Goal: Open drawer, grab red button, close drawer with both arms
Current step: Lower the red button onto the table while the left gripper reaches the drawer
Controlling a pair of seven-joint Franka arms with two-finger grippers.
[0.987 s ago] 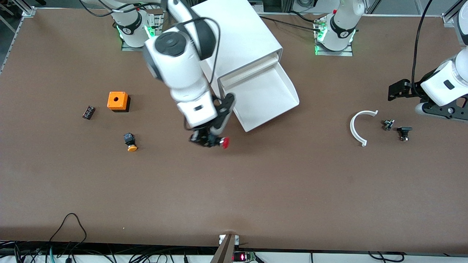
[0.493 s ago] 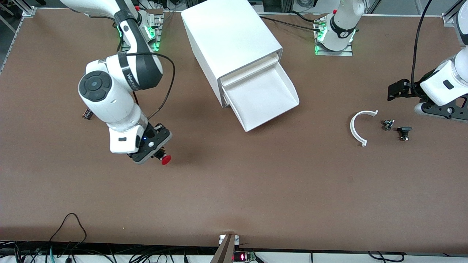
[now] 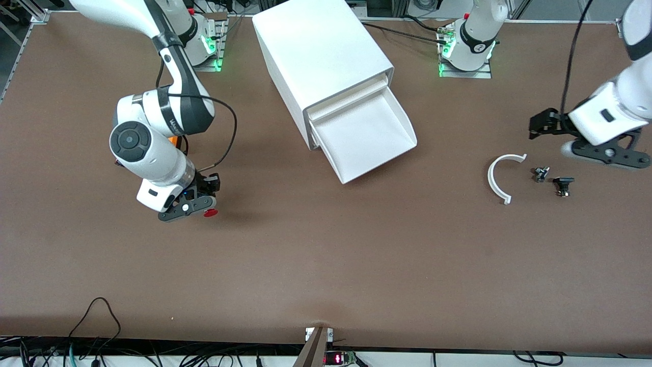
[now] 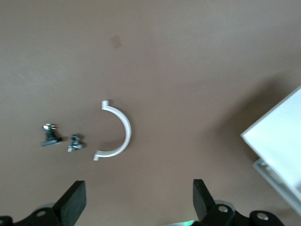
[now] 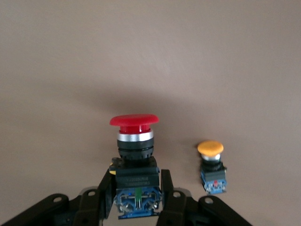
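My right gripper (image 3: 199,208) is shut on the black body of the red-capped button (image 3: 210,213), low over the table toward the right arm's end. In the right wrist view the fingers (image 5: 106,188) clamp the button (image 5: 135,141) with its red cap pointing outward. The lowest drawer (image 3: 402,130) of the white cabinet (image 3: 321,51) stands pulled open and looks empty. My left gripper (image 3: 541,124) is open and empty in the air over the left arm's end of the table. In the left wrist view its fingers (image 4: 75,202) are wide apart.
An orange-capped button (image 5: 210,167) stands close beside the held one. An orange box (image 3: 174,138) is mostly hidden by the right arm. A white curved piece (image 3: 496,178) and two small dark parts (image 3: 541,174) (image 3: 563,184) lie under the left gripper.
My right arm has carried the red button from in front of the open drawer toward the right arm's end of the table and lowered it. My left gripper shifted slightly.
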